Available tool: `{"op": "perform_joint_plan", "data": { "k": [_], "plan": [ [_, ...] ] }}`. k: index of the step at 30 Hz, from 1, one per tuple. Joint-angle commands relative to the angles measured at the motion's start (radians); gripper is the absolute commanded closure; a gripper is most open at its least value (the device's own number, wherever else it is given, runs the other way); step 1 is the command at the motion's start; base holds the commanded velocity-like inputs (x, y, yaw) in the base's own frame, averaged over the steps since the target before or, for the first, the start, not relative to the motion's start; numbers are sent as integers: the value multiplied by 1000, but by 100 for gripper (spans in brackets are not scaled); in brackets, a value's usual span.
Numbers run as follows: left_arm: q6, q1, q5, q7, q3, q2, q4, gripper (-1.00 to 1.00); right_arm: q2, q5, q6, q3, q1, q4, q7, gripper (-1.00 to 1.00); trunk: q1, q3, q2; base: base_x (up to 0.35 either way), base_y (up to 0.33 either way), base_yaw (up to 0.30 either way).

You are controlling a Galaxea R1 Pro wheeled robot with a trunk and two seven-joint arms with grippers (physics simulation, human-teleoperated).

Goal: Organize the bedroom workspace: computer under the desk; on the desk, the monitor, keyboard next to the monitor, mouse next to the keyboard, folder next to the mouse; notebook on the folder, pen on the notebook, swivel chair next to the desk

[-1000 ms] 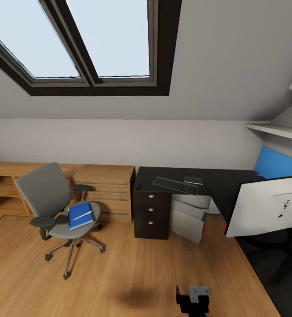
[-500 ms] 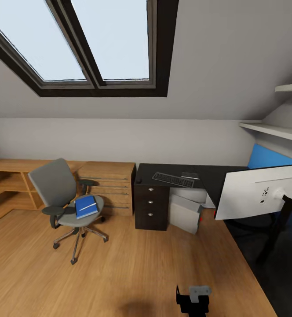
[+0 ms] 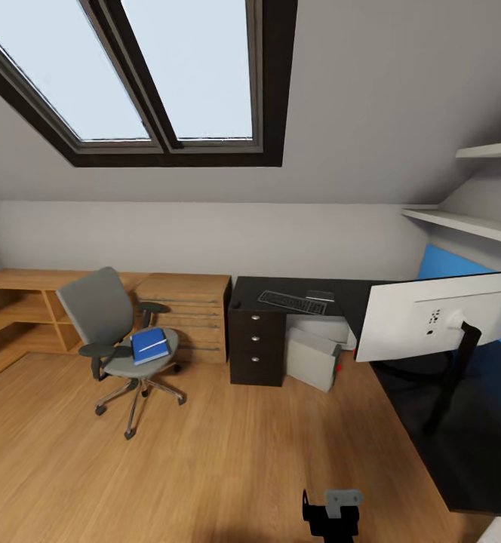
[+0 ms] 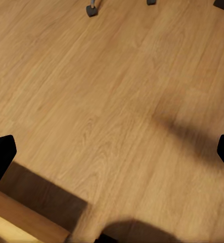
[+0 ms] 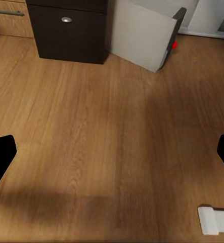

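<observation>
A loft bedroom with wood floor point(image 3: 228, 460). On the desk point(image 3: 371, 298) stand the monitor point(image 3: 431, 317) and keyboard point(image 3: 292, 302); the computer point(image 3: 315, 356) sits beneath. The chair point(image 3: 118, 332) stands apart, carrying the blue folder point(image 3: 149, 345) with pen point(image 3: 152, 345). Left gripper point(image 4: 112, 157) and right gripper point(image 5: 112, 157) hang spread and empty over floor, well short of the chair; folder, notebook, pen and chair appear left to do.
</observation>
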Motion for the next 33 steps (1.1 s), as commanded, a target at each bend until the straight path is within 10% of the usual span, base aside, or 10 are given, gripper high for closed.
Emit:
{"op": "perform_joint_plan", "data": {
  "k": [1,33],
  "plan": [
    [0,0,6,-9,4,-1,-1,-100,0,-5,-1,8,0,-1,-7,-100,0,0,-1,-29,-14,0],
    [-1,0,8,-7,6,1,-1,-100,1,-6,-1,9,0,-1,-8,-100,0,-12,-1,-149,-50,-157]
  ]
}}
